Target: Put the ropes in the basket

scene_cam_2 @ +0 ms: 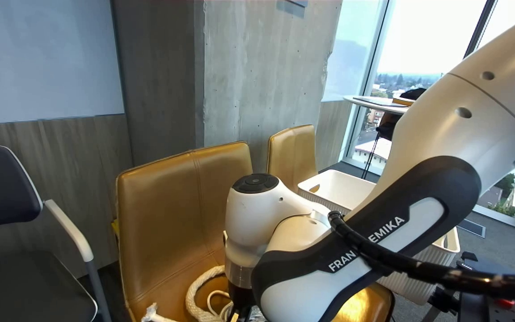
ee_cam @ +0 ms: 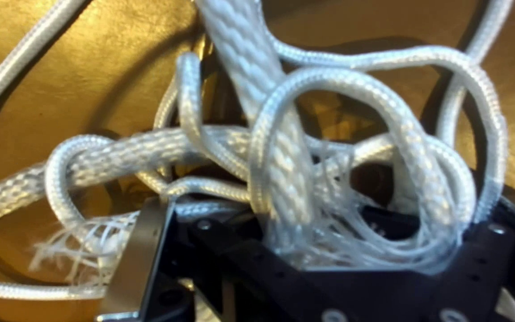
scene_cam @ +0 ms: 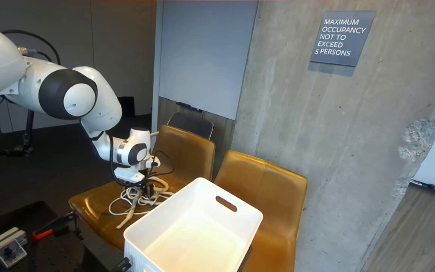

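Cream ropes (ee_cam: 289,179) are lying limp, likely handling soft and light, best held mid-tangle; whether the gripper (scene_cam: 148,190) is clenching them is unclear.

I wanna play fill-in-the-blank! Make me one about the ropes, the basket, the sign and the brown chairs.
The basket is colored ____.
The opposite of inside: the ropes lie ____ the basket.
The sign says not to exceed ____ persons.
In an exterior view, the brown chairs number ____.

Missing words: white; outside; 5; two.
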Robot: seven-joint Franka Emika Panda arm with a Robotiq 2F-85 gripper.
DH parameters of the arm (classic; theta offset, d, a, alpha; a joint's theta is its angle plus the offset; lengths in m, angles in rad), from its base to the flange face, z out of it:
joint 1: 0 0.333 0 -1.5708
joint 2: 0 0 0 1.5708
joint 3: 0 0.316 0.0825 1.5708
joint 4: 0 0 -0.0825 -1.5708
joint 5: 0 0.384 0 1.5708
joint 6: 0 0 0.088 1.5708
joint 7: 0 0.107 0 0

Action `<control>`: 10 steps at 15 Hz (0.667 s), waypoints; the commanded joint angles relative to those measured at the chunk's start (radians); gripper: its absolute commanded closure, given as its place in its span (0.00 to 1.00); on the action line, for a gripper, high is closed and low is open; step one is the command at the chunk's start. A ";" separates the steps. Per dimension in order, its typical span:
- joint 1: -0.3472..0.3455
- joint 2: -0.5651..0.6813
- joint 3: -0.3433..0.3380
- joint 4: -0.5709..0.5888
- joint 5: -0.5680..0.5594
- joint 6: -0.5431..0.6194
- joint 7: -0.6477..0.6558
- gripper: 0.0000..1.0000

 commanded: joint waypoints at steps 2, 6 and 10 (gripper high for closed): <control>-0.007 0.028 0.009 0.025 0.028 -0.012 -0.023 0.99; -0.007 -0.062 -0.009 -0.025 0.019 -0.034 -0.015 1.00; 0.000 -0.197 -0.038 -0.099 0.006 -0.074 0.004 1.00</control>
